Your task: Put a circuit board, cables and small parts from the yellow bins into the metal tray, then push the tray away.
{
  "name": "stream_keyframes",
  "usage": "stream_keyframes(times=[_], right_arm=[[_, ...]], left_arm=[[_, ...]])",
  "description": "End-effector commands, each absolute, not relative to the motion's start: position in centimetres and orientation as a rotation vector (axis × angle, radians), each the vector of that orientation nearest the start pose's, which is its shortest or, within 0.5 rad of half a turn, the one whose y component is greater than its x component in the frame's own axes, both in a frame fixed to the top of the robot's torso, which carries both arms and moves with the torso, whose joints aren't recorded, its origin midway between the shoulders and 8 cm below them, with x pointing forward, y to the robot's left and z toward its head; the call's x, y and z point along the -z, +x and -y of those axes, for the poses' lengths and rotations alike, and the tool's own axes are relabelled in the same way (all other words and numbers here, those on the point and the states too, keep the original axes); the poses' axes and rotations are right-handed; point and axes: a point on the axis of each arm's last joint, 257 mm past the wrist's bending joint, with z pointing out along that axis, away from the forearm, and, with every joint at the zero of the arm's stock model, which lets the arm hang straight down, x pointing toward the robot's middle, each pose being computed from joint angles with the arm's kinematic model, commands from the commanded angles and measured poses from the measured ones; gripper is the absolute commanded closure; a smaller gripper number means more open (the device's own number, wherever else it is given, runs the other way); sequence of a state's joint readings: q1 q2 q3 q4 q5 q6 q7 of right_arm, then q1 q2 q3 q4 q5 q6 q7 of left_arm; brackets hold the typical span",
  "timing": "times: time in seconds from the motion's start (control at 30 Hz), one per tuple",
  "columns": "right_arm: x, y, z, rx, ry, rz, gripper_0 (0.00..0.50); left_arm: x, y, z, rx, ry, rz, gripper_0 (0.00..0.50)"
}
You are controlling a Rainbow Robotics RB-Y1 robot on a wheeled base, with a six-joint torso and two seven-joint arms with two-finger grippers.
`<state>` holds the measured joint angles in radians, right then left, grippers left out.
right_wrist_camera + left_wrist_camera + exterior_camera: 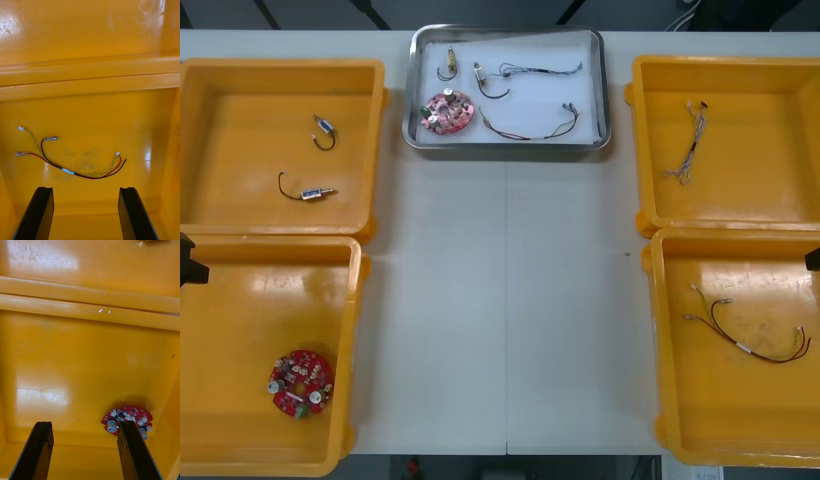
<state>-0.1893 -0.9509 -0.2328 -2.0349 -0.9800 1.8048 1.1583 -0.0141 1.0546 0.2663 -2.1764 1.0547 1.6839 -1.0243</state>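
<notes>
The metal tray (pixel 608 92) lies at the table's far middle. It holds a round red circuit board (pixel 447 112), two thin cables (pixel 532 131) and two small metal parts (pixel 451 61). My left gripper (pixel 84 424) hangs open over the near left yellow bin (pixel 240 275). A second red circuit board (pixel 127 416) lies just past one of its fingers. My right gripper (pixel 85 189) is open above the near right bin (pixel 740 250), and a red and yellow cable (pixel 75 165) lies a short way beyond its fingertips. Nothing is between either pair of fingers.
The far left bin (pixel 280 75) holds two small metal parts (pixel 324 128) with black leads. In the far right bin (pixel 725 70) lies a twisted blue and white cable (pixel 688 145). Bare table (pixel 505 300) runs between the bins in front of the tray.
</notes>
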Motion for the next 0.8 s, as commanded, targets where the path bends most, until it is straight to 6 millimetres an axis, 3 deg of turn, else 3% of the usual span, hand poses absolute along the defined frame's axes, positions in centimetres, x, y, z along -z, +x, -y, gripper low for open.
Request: stream_keyframes(times=[0.03, 0.8], right_arm=[[16.33, 38.40, 39.52, -0.019, 0.095, -2.731, 0.000], [16.78, 37.70, 39.43, -0.026, 0.103, -2.759, 0.000]], left_arm=[[14.84, 36.41, -40.26, -0.019, -0.233, -2.665, 0.000], [14.84, 36.41, -40.26, -0.019, -0.233, -2.665, 0.000]])
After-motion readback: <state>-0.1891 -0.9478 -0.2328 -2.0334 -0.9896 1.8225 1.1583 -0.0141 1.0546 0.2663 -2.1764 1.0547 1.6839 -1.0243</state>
